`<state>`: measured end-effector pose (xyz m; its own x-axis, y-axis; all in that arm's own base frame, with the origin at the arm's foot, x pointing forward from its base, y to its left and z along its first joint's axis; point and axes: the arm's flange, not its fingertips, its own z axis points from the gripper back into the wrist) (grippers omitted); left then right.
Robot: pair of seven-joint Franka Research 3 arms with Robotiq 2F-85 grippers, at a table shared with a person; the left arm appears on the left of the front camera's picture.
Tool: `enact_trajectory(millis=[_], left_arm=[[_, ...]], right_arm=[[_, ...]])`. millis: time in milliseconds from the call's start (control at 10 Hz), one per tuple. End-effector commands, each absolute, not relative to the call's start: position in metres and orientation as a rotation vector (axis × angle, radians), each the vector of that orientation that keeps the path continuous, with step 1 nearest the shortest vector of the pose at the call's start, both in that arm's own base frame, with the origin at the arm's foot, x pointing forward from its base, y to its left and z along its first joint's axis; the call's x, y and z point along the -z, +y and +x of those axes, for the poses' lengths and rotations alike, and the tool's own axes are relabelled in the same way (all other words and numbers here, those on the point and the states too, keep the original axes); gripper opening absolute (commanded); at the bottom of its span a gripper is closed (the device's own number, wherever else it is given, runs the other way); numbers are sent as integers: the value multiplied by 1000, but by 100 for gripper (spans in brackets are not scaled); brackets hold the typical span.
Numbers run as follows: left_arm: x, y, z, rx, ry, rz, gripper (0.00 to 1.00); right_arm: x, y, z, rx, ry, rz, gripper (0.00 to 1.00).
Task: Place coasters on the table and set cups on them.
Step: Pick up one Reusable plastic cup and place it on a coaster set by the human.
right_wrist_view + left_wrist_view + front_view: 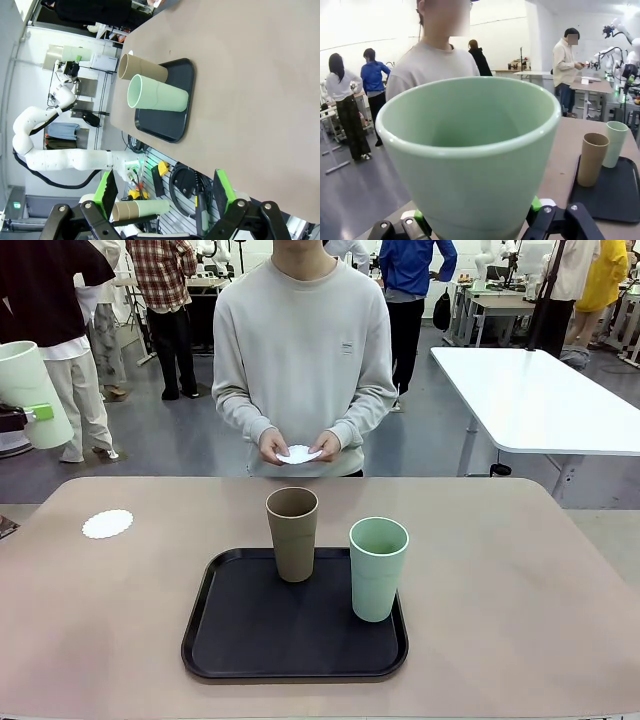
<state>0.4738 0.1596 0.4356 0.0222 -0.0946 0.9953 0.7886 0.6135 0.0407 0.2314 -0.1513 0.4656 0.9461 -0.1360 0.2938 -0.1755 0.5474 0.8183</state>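
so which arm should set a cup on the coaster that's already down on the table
Left. The left end effector is shut on a mint cup, held up on the same side as the coaster on the table. The right end effector is open and empty.

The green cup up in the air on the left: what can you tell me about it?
This pale mint green cup is tall, tapered and handleless, matte like plastic, and empty inside. It hangs in the air, slightly tilted, by the table's left side, higher than the white coaster lying there. The left gripper is shut on its lower part, green pads pressed on either side. Nothing else touches it.
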Motion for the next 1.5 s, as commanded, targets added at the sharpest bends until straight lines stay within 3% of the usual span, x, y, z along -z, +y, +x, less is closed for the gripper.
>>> enact_trajectory(millis=[0, 300, 1100, 1400], left_arm=[[-428, 156, 485, 777, -1405, -601, 84], [-427, 145, 481, 786, -1340, -622, 84], [-423, 157, 483, 763, -1361, -616, 84], [-383, 141, 505, 876, -1312, -695, 84]], right_arm=[[-465, -152, 231, -25, -344, 1003, 100], [-465, -152, 231, -25, -344, 1003, 100], [-465, -152, 231, -25, -344, 1003, 100], [-465, -152, 231, -25, -344, 1003, 100]])
